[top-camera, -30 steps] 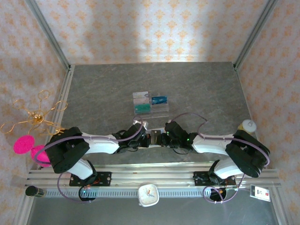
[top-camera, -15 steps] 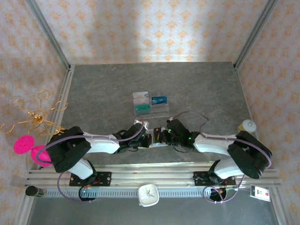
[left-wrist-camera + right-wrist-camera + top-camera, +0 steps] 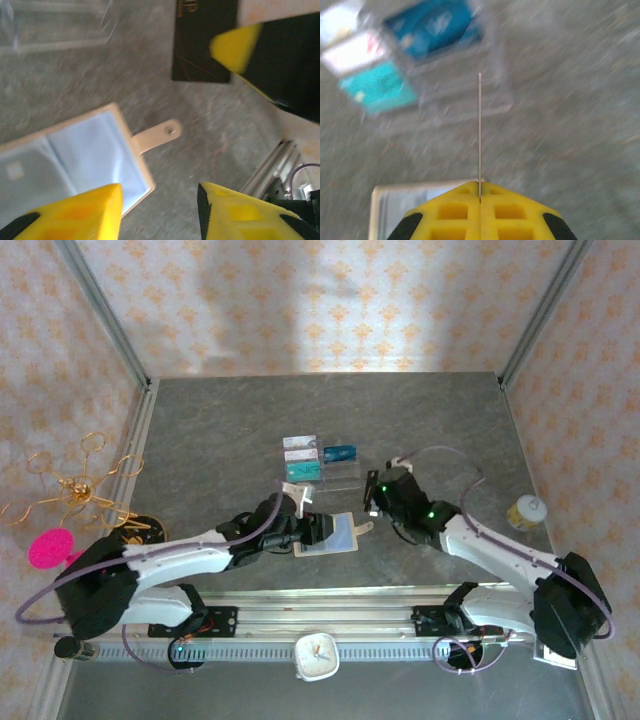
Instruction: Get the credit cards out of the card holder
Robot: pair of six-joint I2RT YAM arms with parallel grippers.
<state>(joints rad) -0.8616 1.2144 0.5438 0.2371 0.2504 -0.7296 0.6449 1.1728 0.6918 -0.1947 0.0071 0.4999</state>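
- Card holder (image 3: 335, 535) lies open and flat toward the near middle of the table in the top view, with the left claw (image 3: 305, 528) at its left edge; the right claw (image 3: 371, 504) sits just beyond its right side, and the clear tray (image 3: 346, 473) with its stored cards (image 3: 303, 470) lies farther off and to that claw's left
- From the left wrist, the left claw (image 3: 157, 192) is spread with nothing pinched; the card holder (image 3: 85, 155) rests beside one fingertip, and its snap tab (image 3: 157, 135) points toward the dark credit card (image 3: 200, 45), which a finger (image 3: 235, 47) of the right claw grips, apart from the holder
- From the right wrist, the right claw (image 3: 480, 192) is pressed together on that credit card (image 3: 479, 130), seen edge-on, its long axis running straight ahead toward the tray (image 3: 485, 102); I judge the right arm, the nearer one, needs to carry it forward and a little left, then turn it flat
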